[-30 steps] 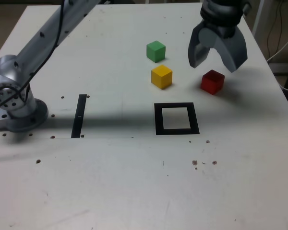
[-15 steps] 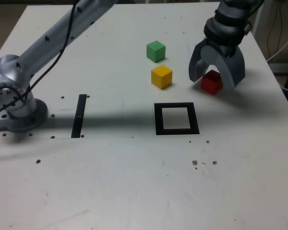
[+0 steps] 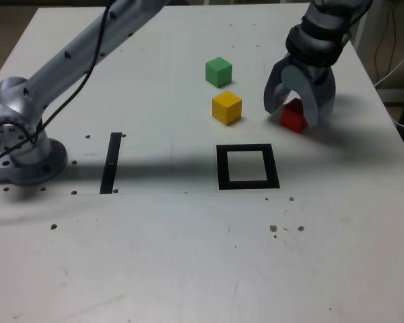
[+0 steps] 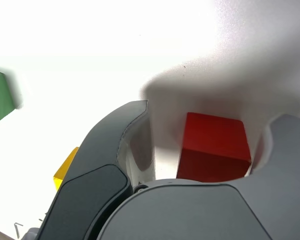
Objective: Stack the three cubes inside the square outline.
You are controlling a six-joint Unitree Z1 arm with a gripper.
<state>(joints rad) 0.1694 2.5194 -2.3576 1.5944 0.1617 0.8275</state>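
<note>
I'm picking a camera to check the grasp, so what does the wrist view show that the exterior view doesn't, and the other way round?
Only the wrist view shows the gap between one finger and the red cube. Only the exterior view shows the square outline, the black strip, the arm's base and the whole table. Both show the gripper straddling the red cube, plus the yellow cube and green cube.

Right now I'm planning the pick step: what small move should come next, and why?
Probably finish closing the gripper on the red cube: the cube sits on the table between the jaws, with a gap showing beside one jaw in the wrist view.
</note>
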